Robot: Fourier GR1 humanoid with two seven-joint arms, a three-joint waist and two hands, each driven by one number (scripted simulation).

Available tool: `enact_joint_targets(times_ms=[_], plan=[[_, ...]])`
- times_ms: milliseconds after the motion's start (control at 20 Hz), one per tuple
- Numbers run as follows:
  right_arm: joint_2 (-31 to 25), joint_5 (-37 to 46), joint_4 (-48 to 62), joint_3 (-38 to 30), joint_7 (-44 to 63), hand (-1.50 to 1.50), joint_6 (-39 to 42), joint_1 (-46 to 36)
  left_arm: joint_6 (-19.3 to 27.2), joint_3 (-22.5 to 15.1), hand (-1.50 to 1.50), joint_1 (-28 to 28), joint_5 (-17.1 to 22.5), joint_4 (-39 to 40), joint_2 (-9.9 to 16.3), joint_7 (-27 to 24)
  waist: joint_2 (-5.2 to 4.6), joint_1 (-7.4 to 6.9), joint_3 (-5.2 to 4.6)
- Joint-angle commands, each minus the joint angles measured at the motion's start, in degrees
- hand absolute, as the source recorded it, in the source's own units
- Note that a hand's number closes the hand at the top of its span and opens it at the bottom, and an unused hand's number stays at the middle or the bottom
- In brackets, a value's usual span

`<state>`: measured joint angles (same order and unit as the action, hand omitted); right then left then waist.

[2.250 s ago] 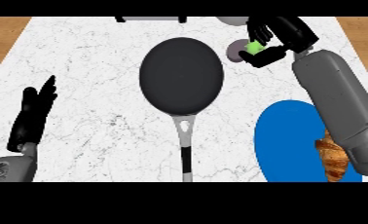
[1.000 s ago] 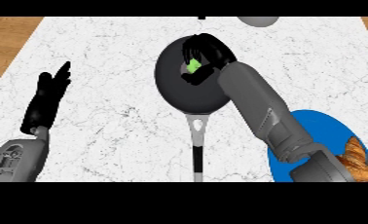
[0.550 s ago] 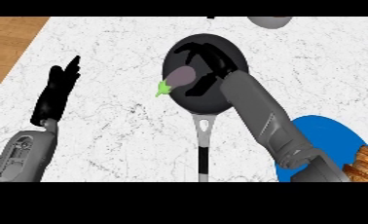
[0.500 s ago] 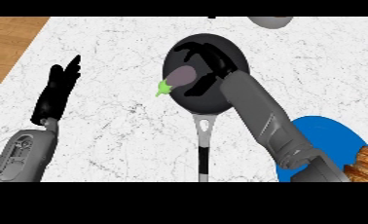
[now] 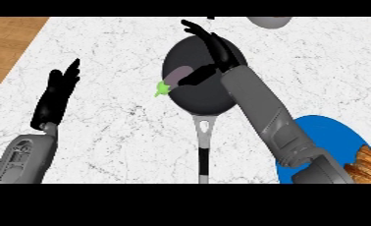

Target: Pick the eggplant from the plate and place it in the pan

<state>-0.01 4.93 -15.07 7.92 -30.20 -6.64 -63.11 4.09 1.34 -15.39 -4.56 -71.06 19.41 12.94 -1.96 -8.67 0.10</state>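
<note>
A purple eggplant (image 5: 176,76) with a green stem lies on the left part of the black pan (image 5: 196,95), its stem end (image 5: 162,89) poking over the pan's left rim. My right hand (image 5: 216,53) hovers over the pan with its fingers spread and straight, the thumb close beside the eggplant but not curled round it. The blue plate (image 5: 322,136) sits at the lower right, partly hidden by my right forearm. At the left edge my left hand (image 5: 56,96) rests open, fingers up.
The pan's long handle (image 5: 203,149) runs toward me down the middle of the marble counter. A grey bowl (image 5: 270,21) stands at the back right. Something brown, like bread (image 5: 360,167), lies on the plate's right edge. Wood shows at the far left corner.
My right hand carried the eggplant from the back right over to the pan, set it on the pan's left side and opened its fingers. The view shifted slightly.
</note>
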Motion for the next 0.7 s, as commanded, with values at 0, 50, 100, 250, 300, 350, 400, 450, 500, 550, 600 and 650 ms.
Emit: enact_joint_targets(times_ms=[0, 50, 100, 250, 300, 350, 400, 450, 500, 550, 600, 650], plan=[[0.0, -4.1, 1.9, -2.9, -0.5, -1.50, -0.6, -1.2, 0.3, 1.2, 0.00, -0.5, -0.1, 1.5, 0.7, 0.1, 0.02, 2.48, -0.03], [0.0, -4.6, 2.1, -3.5, 1.3, -1.50, -1.3, -3.6, 0.4, 1.5, 0.00, 2.7, 0.3, -0.4, 0.8, -0.4, 0.51, 2.59, -0.04], [0.0, -4.5, 2.5, -4.3, 1.7, -1.50, -2.2, -4.3, 1.7, 1.4, 0.00, 1.4, -0.7, -0.8, 0.9, 1.5, 0.68, 3.79, -0.03], [-4.7, -5.1, 3.8, -6.4, -1.5, -1.50, 0.5, -2.3, 0.3, 3.7, 0.00, 4.9, 1.5, -0.6, 1.6, -2.4, 0.73, 5.04, -0.07], [-4.7, -4.9, 5.4, -6.5, -0.5, -1.50, 1.0, -3.2, 0.2, 2.8, 0.00, 3.0, 0.7, -1.1, 1.8, 0.7, 0.58, 4.96, -0.03], [-8.6, -6.4, 4.8, -8.2, 0.2, -1.50, 3.1, -4.2, -1.0, 3.7, 0.00, 5.6, 1.5, -2.8, 3.4, 0.6, 0.76, 4.65, -0.01], [-8.7, -6.0, 5.4, -8.0, -3.1, -1.50, 3.1, -1.8, -1.4, 3.7, 0.00, 4.4, 1.6, -3.4, 3.8, 1.6, 0.59, 4.77, 0.01], [-13.0, -7.3, 5.0, -9.3, -1.4, -1.50, 7.6, -3.4, 0.4, 4.0, 0.00, 3.8, 1.3, -2.6, 2.6, 1.7, 0.65, 5.40, 0.01], [-12.8, -6.8, 6.2, -9.2, -2.0, -1.50, 7.3, -3.2, 0.7, 3.3, 0.00, 6.2, 0.2, -3.5, 2.5, -0.6, 0.48, 4.63, 0.00], [-15.0, -7.4, 5.7, -9.8, -3.4, -1.50, 9.9, -2.6, 1.2, 3.3, 0.00, 6.5, 0.9, -1.6, 0.4, -2.6, 0.46, 5.28, -0.03], [-17.1, -7.1, 6.3, -9.6, -2.0, -1.50, 12.7, -3.8, 0.5, 3.9, 0.00, 4.0, 0.9, -0.7, 1.7, -0.6, 0.44, 5.58, -0.02], [-18.8, -7.7, 6.6, -10.4, -4.4, -1.50, 13.3, -0.8, -0.6, 3.7, 0.00, 7.2, 1.8, -4.1, 2.0, 0.5, 0.70, 5.23, 0.04]])
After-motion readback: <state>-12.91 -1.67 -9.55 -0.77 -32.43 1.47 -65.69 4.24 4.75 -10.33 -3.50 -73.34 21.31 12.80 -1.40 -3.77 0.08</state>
